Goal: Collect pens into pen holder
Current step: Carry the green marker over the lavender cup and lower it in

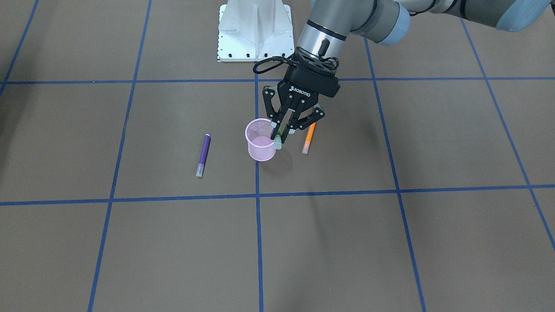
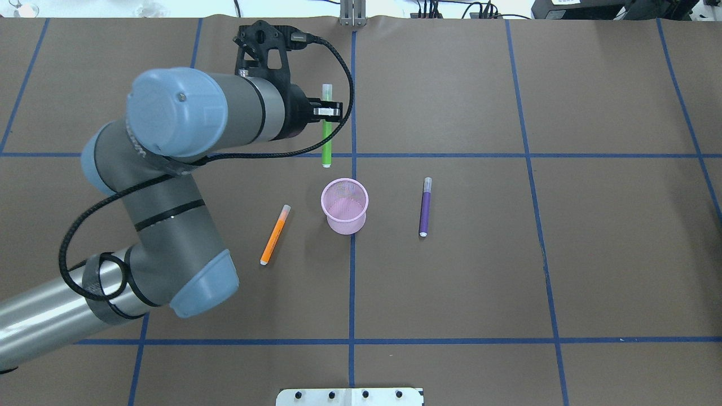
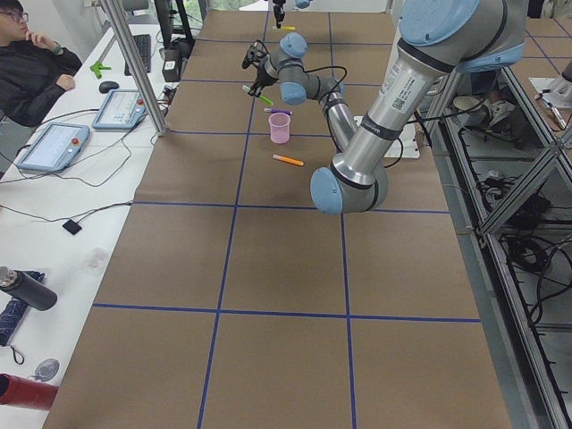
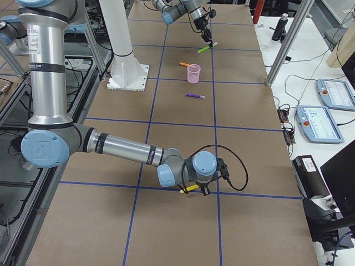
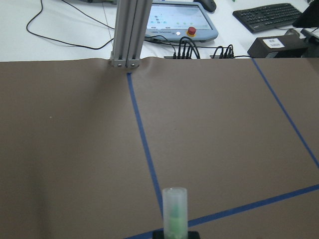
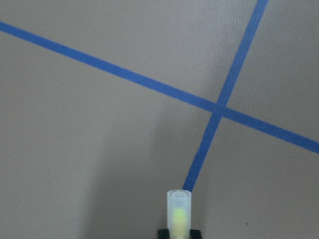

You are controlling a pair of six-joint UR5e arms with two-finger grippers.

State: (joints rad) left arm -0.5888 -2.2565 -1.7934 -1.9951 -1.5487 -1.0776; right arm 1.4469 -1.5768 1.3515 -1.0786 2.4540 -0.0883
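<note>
The cup [image 2: 344, 206] is empty; the orange pen [image 2: 275, 234] and purple pen [image 2: 425, 206] lie beside it. The left gripper [image 2: 327, 111] pinches the green pen [image 2: 326, 141] (the right gripper [image 4: 198, 191] pinches a yellow pen [image 6: 179, 214]).

The overhead exterior camera looks forward and down from behind the robot, with the pen holder [image 2: 344, 206] near mid-frame. The front-facing one looks steeply down on that same cup from the opposite side and from a similar distance. The two side cameras look along the table [image 3: 268, 295] from its ends, the pen holder small and far in both. The left wrist camera, just beyond the pen holder, faces away from it past the green pen [image 5: 175, 211]; the right wrist camera, well apart from it, looks closely down past a yellow pen [image 6: 179, 211].
</note>
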